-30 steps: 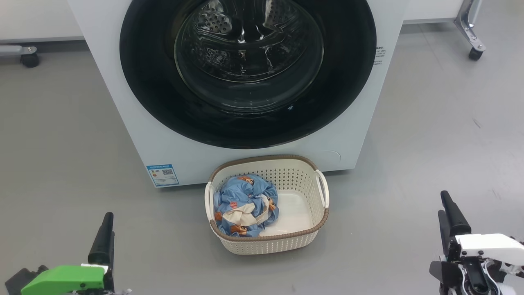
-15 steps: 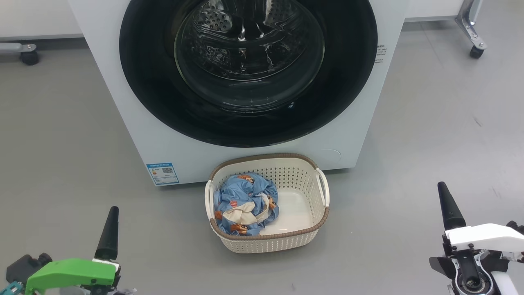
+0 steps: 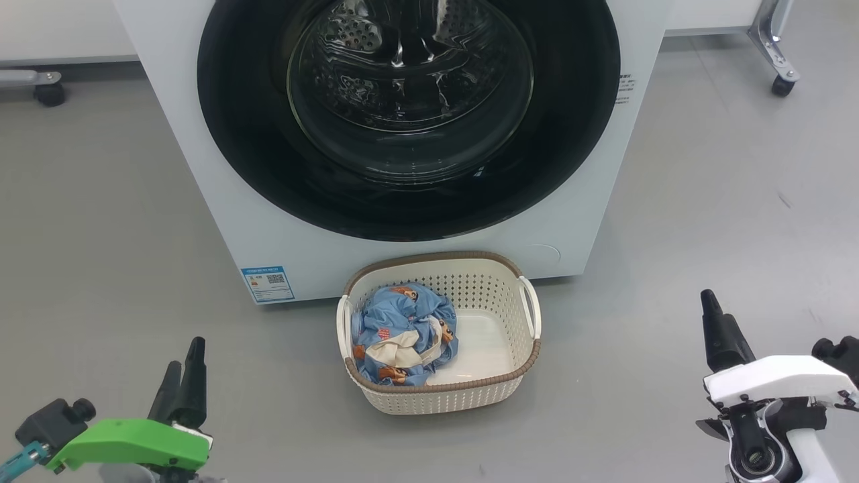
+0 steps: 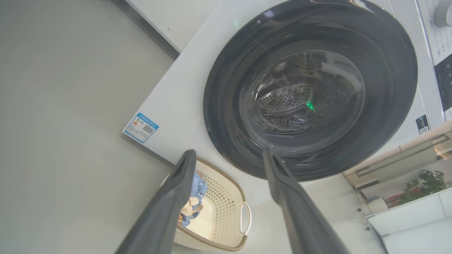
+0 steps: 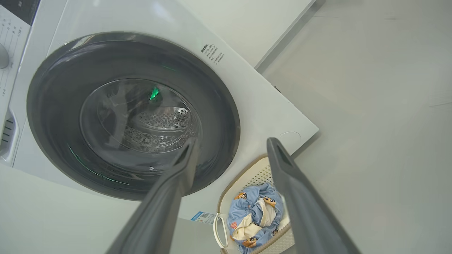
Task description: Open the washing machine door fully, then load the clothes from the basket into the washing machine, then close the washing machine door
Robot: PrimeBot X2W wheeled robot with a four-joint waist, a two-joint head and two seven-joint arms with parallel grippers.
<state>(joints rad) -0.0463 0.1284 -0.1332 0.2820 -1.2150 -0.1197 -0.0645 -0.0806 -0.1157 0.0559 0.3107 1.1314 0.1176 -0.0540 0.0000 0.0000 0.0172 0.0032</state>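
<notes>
Both sets of jaws stand wide apart and empty: my left gripper (image 3: pixel 184 355) and my right gripper (image 5: pixel 232 141) hang low over the grey floor (image 3: pixel 100 221). The washing machine door (image 3: pixel 409 100) is ahead of and above both, roughly midway between them, and sits flush against the white washing machine (image 3: pixel 255 241), so nothing has been opened yet. The basket (image 3: pixel 436 258) stands on the floor ahead, between the two grippers and well apart from each, just in front of the machine. The clothes (image 3: pixel 399 332) lie bunched in the half of it nearer my left gripper.

I expect the door to be stiff on its hinge and latch. Its glossy black rim looks slippery and the glass bowl is nothing to push on, so I would hook an edge or recess rather than pinch the face. The clothes should be light, soft and limp. A pinch at the top of the bundle is best, though loose ends may trail. The basket looks light enough to slide if dragged.

The head view cuts off the top of the door, and I cannot make out a handle or the hinge side. Reflections blur the drum (image 4: pixel 282 106) behind the glass.
</notes>
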